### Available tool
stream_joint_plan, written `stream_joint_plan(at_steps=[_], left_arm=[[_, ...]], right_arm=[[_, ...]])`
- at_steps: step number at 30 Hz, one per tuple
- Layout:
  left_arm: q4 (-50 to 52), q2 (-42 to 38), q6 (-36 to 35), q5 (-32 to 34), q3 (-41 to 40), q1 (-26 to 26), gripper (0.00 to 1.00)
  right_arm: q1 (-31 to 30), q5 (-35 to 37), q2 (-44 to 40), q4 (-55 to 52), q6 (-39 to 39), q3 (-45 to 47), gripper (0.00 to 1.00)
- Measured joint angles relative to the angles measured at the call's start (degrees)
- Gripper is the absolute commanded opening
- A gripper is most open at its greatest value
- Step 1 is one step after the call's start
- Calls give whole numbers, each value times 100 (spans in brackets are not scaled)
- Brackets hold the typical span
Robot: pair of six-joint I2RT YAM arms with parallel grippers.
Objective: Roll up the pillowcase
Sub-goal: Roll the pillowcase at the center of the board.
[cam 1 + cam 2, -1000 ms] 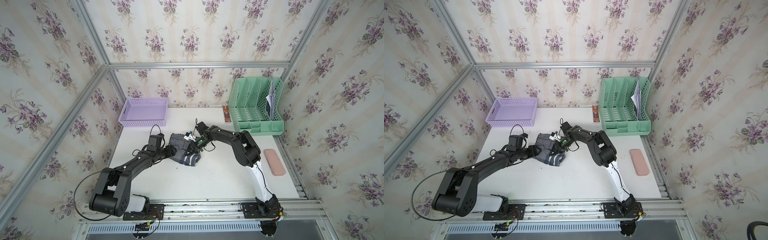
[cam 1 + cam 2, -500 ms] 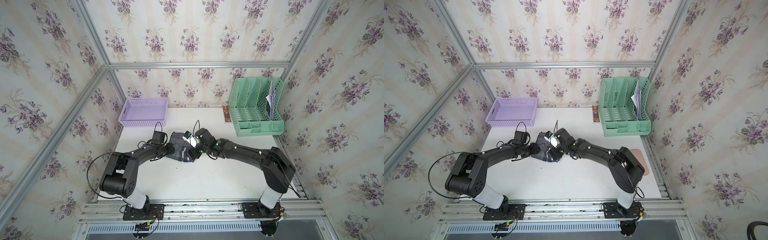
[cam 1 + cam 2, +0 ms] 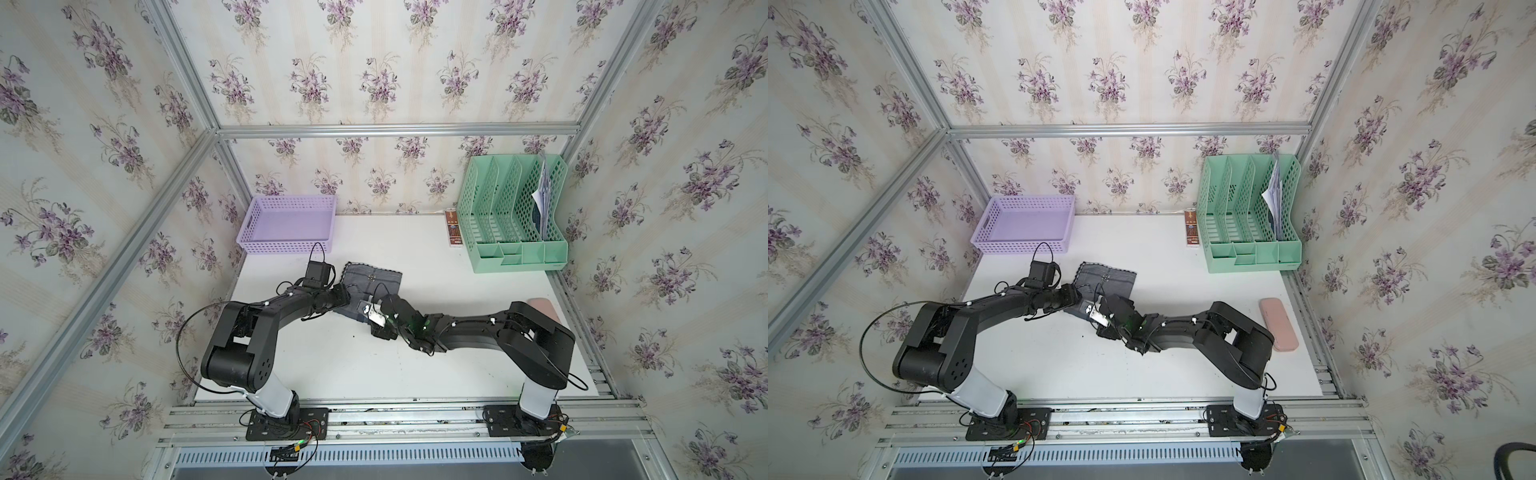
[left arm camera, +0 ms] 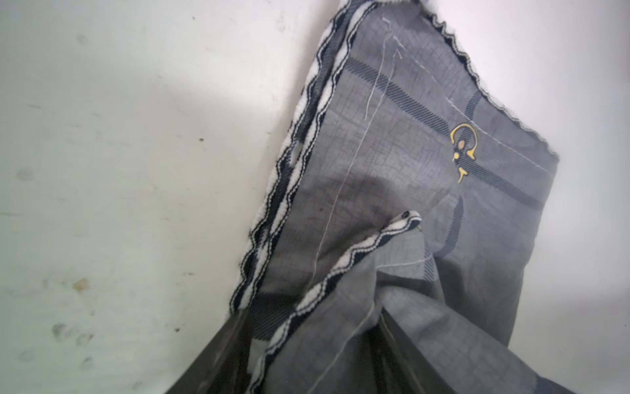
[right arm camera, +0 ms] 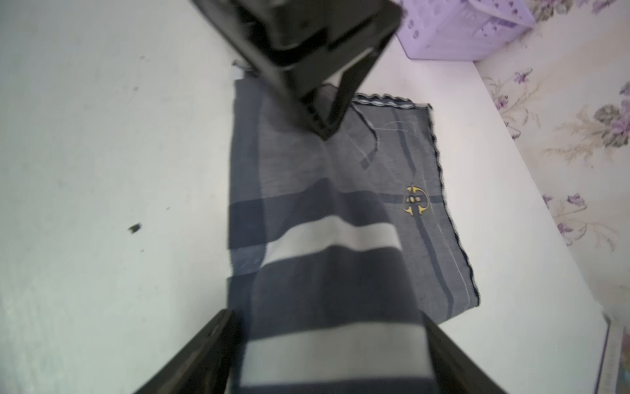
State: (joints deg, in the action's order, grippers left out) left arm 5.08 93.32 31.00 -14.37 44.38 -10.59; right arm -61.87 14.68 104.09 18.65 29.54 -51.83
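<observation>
Pillowcase (image 3: 376,277): L claw (image 4: 313,337) clamped on it, R claw (image 5: 329,348) apart, straddling it.

Top views look down; both wrist views closely share the pillowcase (image 4: 409,163).

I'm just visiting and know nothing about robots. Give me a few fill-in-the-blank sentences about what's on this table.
The pillowcase bears a small ____ emblem.
Papers stand in the ____ rack.
The ____ case lies on the white table.
Missing words: yellow; green; pink.
</observation>
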Motion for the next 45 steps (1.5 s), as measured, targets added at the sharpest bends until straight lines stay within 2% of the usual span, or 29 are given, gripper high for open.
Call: stream_joint_plan(at_steps=[5, 9, 11, 15, 21, 24, 30, 39, 41, 42, 45], left_arm=[[46, 15, 2, 0, 37, 2, 61], [85, -2, 2, 2, 42, 2, 61], [142, -26, 2, 17, 42, 4, 61], [267, -31, 0, 28, 85, 4, 61], [323, -13, 4, 28, 125, 4, 61], [323, -17, 7, 26, 122, 4, 62], [334, -26, 7, 22, 122, 4, 62], [450, -94, 28, 22, 101, 7, 62], [520, -131, 46, 22, 92, 7, 62], [560, -144, 48, 22, 92, 7, 62], [675, -199, 59, 44, 92, 7, 63]], right_arm=[[61, 85, 131, 208, 337, -260, 79], [149, 92, 385, 35, 181, -407, 77], [153, 107, 197, -20, 81, -251, 77], [-28, 173, -756, 299, 103, 278, 81], [-470, 393, -1169, 852, 848, 706, 84], [-621, 494, -938, 922, 1156, 608, 84], [-752, 553, 70, 791, 1722, -111, 85], [-472, 708, 1357, 289, 1779, -1215, 83], [-389, 739, 1510, 365, 1687, -1346, 79], [-352, 811, 1596, 409, 1676, -1421, 74], [-245, 863, 1832, 326, 1582, -1672, 34]])
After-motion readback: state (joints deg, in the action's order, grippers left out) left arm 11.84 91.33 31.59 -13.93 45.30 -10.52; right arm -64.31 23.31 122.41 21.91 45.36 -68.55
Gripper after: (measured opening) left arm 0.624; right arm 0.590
